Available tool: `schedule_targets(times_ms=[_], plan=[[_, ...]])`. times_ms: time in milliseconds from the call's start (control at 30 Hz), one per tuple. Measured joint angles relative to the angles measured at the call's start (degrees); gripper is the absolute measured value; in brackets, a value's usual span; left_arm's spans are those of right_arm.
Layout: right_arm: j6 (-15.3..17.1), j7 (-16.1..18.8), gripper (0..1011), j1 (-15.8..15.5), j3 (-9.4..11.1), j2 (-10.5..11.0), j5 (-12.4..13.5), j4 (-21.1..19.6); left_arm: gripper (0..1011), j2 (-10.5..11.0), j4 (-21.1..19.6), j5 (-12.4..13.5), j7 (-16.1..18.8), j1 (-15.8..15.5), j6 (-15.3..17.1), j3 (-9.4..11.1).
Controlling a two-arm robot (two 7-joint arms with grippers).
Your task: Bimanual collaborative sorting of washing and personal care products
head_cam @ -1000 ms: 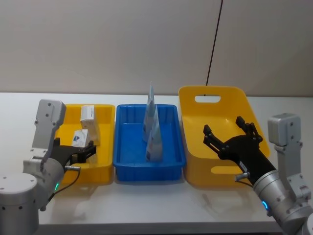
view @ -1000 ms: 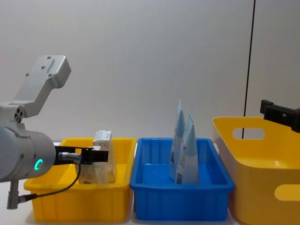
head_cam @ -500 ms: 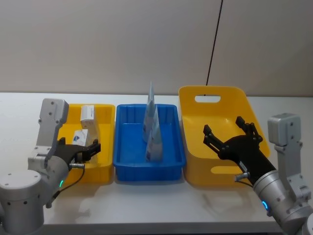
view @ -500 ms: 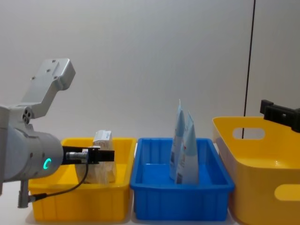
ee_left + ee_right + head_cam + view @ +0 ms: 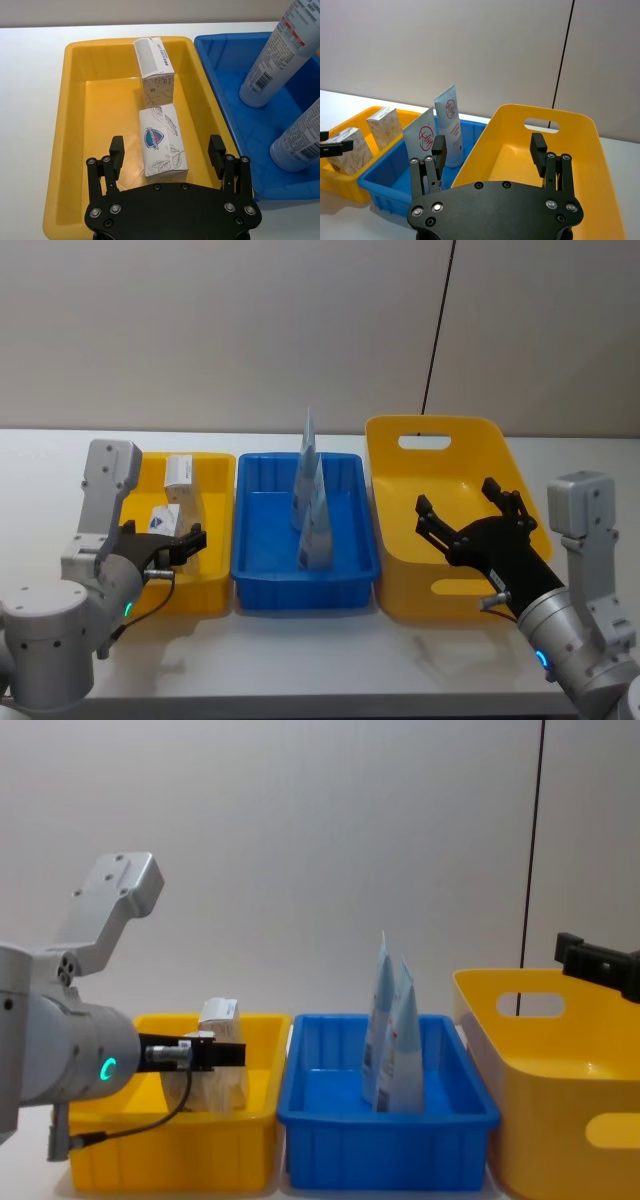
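Three bins are seen lined up side by side on a white table (image 5: 330,660): a small yellow tray (image 5: 200,596) at the L, a blue tray (image 5: 305,596) in the mid. just beside it, and a larger, taller yellow tub (image 5: 455,478) at the R, w/ rounded corners and a handle slot cut in its far wall and another in its near wall. A plain grey wall (image 5: 250,330) is seen behind the table. A thin black cable (image 5: 438,330) is run down it, slightly slanted, to approx. the tub's far rim.
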Motion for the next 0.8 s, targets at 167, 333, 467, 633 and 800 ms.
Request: schedule_targets(times_ms=[167, 333, 467, 633, 800], plan=[[0.0, 0.0, 1003, 0.0, 0.0, 0.0, 0.0, 0.0, 1001, -0.2, 0.9, 0.0, -0.4, -0.4, -0.1, -0.2], [0.0, 0.0, 1003, 0.0, 0.0, 0.0, 0.0, 0.0, 1001, -0.3, 1.5, 0.0, -1.0, -0.6, -0.1, -0.3], [0.0, 0.0, 1003, 0.0, 0.0, 0.0, 0.0, 0.0, 1001, -0.4, 1.9, 0.0, -1.3, -0.7, 0.0, -0.4], [0.0, 0.0, 1003, 0.0, 0.0, 0.0, 0.0, 0.0, 926, -0.5, 2.2, 0.0, -1.7, -0.8, 0.0, -0.5], [0.0, 0.0, 1003, 0.0, 0.0, 0.0, 0.0, 0.0, 788, -0.5, 2.4, -0.1, -1.9, -0.9, 0.1, -0.6]])
